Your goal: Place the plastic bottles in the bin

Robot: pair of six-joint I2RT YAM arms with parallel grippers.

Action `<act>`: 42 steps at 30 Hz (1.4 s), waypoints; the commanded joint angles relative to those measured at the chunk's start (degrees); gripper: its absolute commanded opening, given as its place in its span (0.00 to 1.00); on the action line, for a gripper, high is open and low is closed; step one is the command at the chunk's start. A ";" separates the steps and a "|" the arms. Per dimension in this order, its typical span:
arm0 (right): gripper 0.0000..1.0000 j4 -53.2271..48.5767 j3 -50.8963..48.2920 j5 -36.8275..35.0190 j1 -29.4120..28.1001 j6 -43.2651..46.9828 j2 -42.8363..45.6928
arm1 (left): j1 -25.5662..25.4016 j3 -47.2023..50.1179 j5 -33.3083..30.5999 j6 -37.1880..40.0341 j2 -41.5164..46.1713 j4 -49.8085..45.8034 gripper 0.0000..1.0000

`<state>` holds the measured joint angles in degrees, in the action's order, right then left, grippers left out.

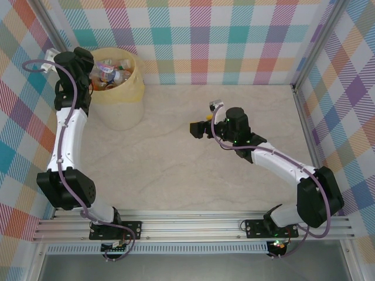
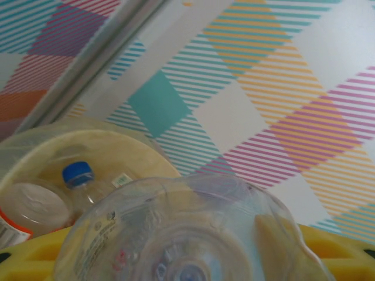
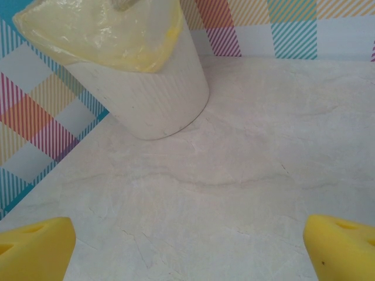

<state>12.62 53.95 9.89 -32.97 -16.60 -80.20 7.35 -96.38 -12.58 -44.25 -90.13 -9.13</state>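
left end effector (image 2: 183,260): clear domed bottle (image 2: 176,216) | bin (image 1: 120,112): round, white, yellow-lined

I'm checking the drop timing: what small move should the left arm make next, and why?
Probably open the left claw and let the clear bottle fall. The top view puts that claw above the bin. Its wrist camera shows the bin's bagged rim and a blue-capped bottle lying inside, below the held one.
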 commanded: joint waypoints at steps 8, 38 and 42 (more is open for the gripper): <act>1.00 -0.11 -0.43 -0.72 0.29 -0.90 -0.93 | 0.99 -4.32 -0.30 1.40 -5.79 -6.11 0.62; 1.00 3.92 -0.74 0.46 0.19 -5.12 -11.44 | 0.62 -33.44 16.36 13.76 -15.28 -34.96 1.00; 1.00 2.74 0.10 0.49 0.19 -4.76 -11.64 | -0.04 -33.13 18.02 11.30 -18.81 -33.67 1.00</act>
<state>14.22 53.91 9.89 -32.97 -20.75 -91.70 7.88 -129.23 1.56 -32.03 -105.73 -44.27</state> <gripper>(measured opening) 0.996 0.999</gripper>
